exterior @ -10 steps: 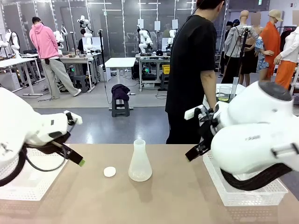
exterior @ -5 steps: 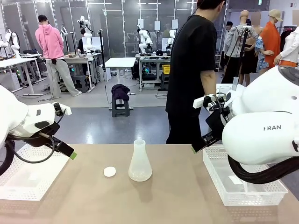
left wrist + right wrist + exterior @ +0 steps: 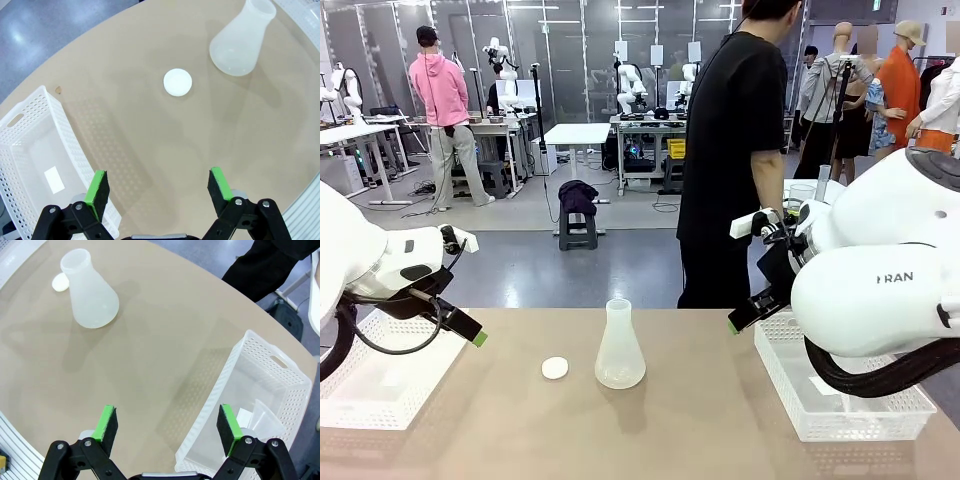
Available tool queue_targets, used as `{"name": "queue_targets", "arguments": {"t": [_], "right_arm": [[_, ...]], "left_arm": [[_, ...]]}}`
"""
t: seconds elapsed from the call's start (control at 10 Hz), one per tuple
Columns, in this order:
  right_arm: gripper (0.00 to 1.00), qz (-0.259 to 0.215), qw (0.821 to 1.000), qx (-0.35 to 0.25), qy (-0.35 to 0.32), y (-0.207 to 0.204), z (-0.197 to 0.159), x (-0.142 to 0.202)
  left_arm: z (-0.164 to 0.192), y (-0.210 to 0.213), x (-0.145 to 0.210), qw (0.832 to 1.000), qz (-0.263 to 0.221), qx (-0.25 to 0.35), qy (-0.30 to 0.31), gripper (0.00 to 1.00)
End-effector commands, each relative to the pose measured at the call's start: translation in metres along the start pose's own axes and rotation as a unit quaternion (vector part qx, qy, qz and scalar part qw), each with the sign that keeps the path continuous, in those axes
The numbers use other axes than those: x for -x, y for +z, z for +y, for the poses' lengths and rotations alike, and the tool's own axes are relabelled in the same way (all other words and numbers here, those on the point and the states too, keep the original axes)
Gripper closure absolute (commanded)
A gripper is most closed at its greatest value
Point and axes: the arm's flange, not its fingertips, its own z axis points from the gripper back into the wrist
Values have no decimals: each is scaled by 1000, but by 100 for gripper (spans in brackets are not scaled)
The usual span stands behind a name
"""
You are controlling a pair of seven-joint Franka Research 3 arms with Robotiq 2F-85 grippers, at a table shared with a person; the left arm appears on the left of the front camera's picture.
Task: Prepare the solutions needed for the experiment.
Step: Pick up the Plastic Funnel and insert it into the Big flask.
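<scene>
Front view: since second ago both arms pulled outward. Left end effector [image 3: 472, 333] now at edge of left basket [image 3: 380, 390], right end effector [image 3: 740, 319] beside right basket [image 3: 840, 425]. Flask [image 3: 619, 346] and white disc [image 3: 555, 368] unmoved on tan counter [image 3: 700, 420]. Person [image 3: 735, 150] at far side, lab room behind.
Solutions: cannot tell. Beaker [image 3: 803, 194] behind right arm, bottom hidden.
Left wrist view: pads wide, nothing held.
Right wrist view: same.

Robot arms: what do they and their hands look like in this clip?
Both arms are bulky, rounded and glossy white: left arm, right arm, which carries grey lettering reading "FRAN". A black cable loops beneath each. The left hand and right hand are black, with two fingers tipped by green pads.
</scene>
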Motion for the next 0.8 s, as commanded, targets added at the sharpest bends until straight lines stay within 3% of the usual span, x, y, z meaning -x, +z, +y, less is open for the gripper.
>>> {"name": "queue_targets", "arguments": {"t": [0.0, 0.1, 0.2, 0.4, 0.7], "right_arm": [[0, 0, 1000, 0, 0, 0, 0, 0], [0, -19, 988, -142, -54, 11, 4, 9], [0, -30, 979, -171, -112, 29, -3, 20], [0, -40, 948, -244, -200, 65, -8, 40], [0, -59, 922, -286, -255, 80, -10, 49]], "left_arm": [[1, -1, -1, 1000, -5, 2, 4, 0], [0, 0, 0, 1000, 0, 0, 0, 0], [-2, 18, 9, 996, -37, 65, 41, 0], [-1, 54, 27, 982, -87, 130, 103, 0], [-1, 65, 29, 951, -114, 225, 177, 0]]}}
